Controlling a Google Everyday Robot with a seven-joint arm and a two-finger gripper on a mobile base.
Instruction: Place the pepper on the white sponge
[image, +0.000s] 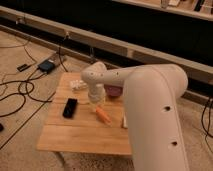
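Most of the white sponge (125, 121) is hidden behind the big white arm (155, 115); only a pale edge shows, down and right of the gripper (98, 106). The gripper is clenched at the upper-left end of the pepper (103, 115), though a true grasp is hard to make out. The pepper's long axis slants away down-right; whether it is clear of the table (75, 135) is hard to tell. A purple bowl (114, 91) sits just up-right; its contents are unclear.

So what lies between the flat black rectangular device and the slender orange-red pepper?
Only bare wooden tabletop, as the camera view shows; the gripper is at the upper-left end of the pepper, though a true grasp is hard to make out.
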